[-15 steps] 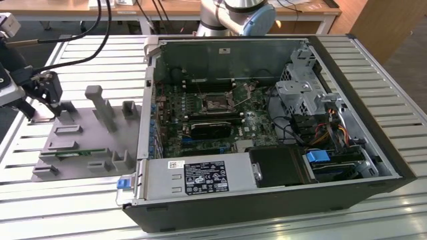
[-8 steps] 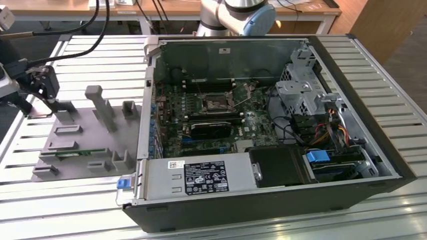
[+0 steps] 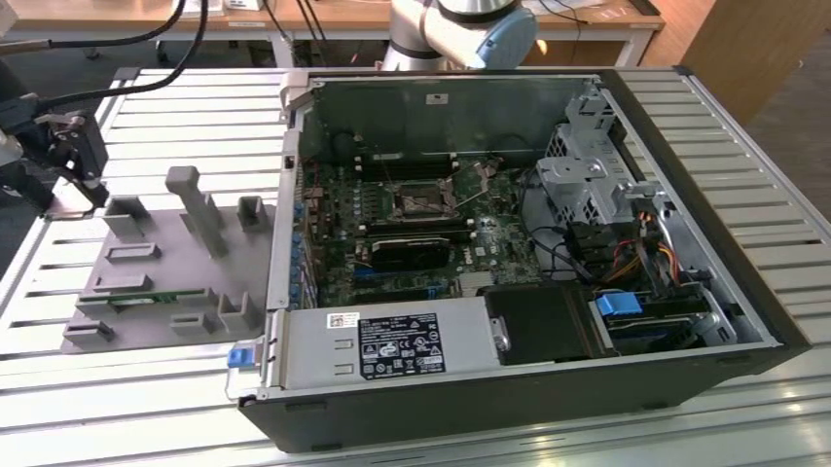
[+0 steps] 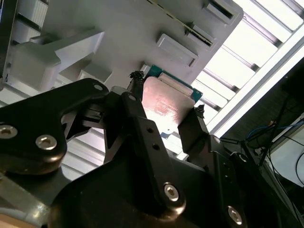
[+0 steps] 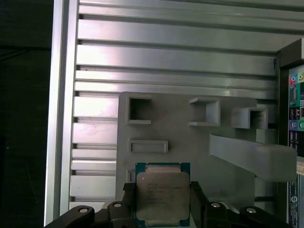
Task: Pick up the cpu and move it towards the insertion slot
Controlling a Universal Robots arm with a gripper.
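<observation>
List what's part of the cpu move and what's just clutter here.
Job: cpu, clamped in gripper; insertion slot.
Lying about: grey tray, memory stick, power supply.

Silver cpu with teal rim, plain grey tray, black tool.

Even, soft light falls on the slatted metal surface in the exterior view. Its pale rails shine, while the open computer case sinks into shade inside. In the second wrist view, glare burns the rails white and a pinkish sheen crosses the cpu; the hand clamping it lies in deep shadow. In the first wrist view, soft bands gleam along the rails, and the grey tray holds mild shadows in its pockets.
</observation>
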